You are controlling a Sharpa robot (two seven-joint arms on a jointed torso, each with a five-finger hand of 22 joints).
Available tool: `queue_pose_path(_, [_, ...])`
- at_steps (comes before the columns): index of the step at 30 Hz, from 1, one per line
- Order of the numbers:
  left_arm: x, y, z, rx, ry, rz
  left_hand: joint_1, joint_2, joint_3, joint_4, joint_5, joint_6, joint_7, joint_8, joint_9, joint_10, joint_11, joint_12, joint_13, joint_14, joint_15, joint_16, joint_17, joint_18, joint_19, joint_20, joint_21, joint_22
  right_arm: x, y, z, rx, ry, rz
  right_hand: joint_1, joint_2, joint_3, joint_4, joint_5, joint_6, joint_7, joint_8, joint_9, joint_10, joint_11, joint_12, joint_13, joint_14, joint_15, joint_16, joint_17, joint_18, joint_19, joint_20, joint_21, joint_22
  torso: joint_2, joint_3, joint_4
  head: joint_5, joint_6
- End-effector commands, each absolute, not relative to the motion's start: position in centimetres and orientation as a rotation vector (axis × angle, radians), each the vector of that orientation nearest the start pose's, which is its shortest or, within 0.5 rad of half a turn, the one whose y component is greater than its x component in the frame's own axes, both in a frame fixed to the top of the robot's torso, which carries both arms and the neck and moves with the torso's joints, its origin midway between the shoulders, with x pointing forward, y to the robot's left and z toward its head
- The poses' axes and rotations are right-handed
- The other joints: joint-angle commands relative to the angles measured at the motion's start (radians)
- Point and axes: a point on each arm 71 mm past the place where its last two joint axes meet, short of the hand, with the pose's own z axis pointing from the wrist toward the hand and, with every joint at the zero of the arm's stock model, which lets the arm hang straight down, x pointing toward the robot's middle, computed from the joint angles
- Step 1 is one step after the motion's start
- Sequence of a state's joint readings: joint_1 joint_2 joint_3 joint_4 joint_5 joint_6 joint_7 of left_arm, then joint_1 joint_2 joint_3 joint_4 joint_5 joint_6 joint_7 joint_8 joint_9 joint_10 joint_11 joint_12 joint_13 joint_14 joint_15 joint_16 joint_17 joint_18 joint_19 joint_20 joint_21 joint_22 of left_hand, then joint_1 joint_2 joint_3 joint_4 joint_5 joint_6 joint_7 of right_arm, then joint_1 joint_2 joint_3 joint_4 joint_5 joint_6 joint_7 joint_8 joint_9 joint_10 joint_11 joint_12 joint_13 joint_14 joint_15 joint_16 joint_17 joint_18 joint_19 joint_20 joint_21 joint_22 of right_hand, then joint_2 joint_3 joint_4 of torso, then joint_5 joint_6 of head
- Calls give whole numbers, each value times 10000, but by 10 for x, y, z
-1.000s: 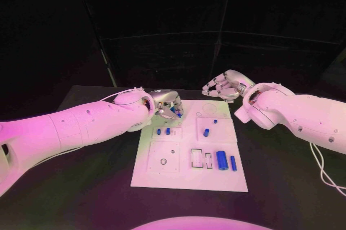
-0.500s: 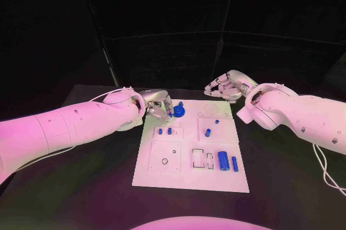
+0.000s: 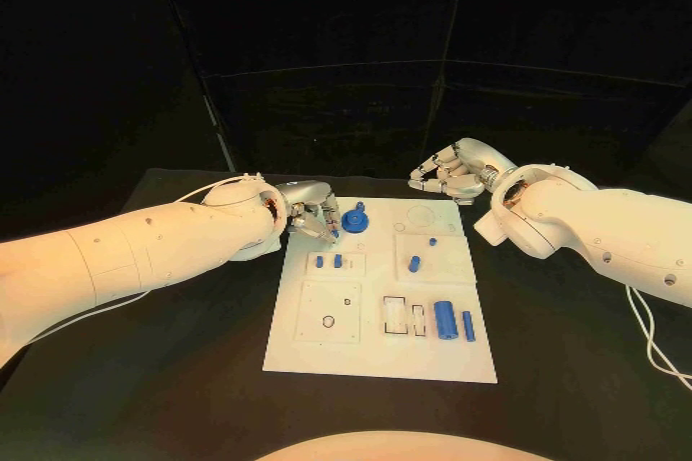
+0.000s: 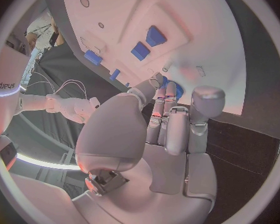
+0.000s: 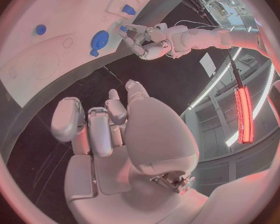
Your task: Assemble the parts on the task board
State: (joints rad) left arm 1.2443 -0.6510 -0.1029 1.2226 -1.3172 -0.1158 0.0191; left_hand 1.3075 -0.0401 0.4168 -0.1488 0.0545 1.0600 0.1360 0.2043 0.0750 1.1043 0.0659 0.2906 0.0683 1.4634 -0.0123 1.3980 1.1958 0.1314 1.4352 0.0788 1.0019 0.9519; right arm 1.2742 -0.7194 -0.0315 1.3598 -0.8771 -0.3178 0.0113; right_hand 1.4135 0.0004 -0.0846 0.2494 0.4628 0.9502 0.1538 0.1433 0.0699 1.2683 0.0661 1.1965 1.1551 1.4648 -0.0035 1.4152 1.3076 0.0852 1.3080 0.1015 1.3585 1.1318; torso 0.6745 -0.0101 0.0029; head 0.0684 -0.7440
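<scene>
Since a second ago the left hand (image 3: 320,219) has drawn back toward the board's left edge, uncovering a round blue part (image 3: 356,222) that now lies on the white task board (image 3: 381,366) near its far end. That round part sits just beside the left hand's fingertips (image 4: 171,90); whether they touch it I cannot tell, and the hand's fingers are curled together over the board's far left corner, so I cannot tell if it holds anything. Two small blue parts (image 3: 327,262) stand side by side on a raised square nearer the robot, and two more (image 3: 418,258) stand on the neighbouring square to the right. Toward the near end, a blue cylinder (image 3: 446,323) and a thin blue bar (image 3: 467,326) lie side by side, beside a row of upright rectangular slots. The right hand (image 3: 456,173) hovers off the board's far right corner, fingers curled inward with nothing between them. Black table (image 3: 173,381) surrounds the board
</scene>
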Motion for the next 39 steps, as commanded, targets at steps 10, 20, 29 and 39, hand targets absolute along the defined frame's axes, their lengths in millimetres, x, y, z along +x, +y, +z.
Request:
queue_pose_path(10, [531,181,-217,1854,19432,-6741,-53,-42,62,7,-47,72,-33,-40,8,91,15,-46,-4,313,-61,19,-8,-58,37,-7,3,-16,530,-187,-155,3283,16738,9715,51,76,8,48,46,-21,-7,40,6,-27,-4,68,8,546,-61,-35,306,72,-35,-13,-30,10,6,-8,0,-12,-17])
queue_pose_path(20, [531,180,-219,1898,19662,-6683,-45,-38,78,1,-47,80,-37,-44,7,100,13,-57,-4,307,-62,11,-27,-54,30,-8,-14,-32,530,-186,-155,3274,16732,9726,51,76,8,48,46,-21,-7,40,6,-27,-4,68,8,546,-61,-35,306,72,-35,-13,-30,10,11,-8,9,-15,-47])
queue_pose_path(29, [531,180,-220,1863,19704,-6608,-34,-37,94,-9,-48,84,-39,-51,5,105,11,-71,-4,303,-64,7,-34,-54,27,-9,-20,-34,530,-186,-155,3255,16730,9710,61,75,9,45,47,-22,-8,41,6,-25,-5,72,10,546,-61,-37,303,74,-40,-13,-35,0,3,-8,1,-14,-53])
queue_pose_path(39, [532,179,-220,1855,19734,-6568,-97,-144,189,-36,-49,-307,81,-366,-100,-69,119,-317,-31,288,7,4,-58,-69,10,26,-39,-25,530,-186,-155,3253,16723,9708,61,75,9,45,47,-22,-8,41,6,-25,-5,72,10,546,-61,-37,303,74,-40,-13,-35,0,8,-5,2,-17,-46])
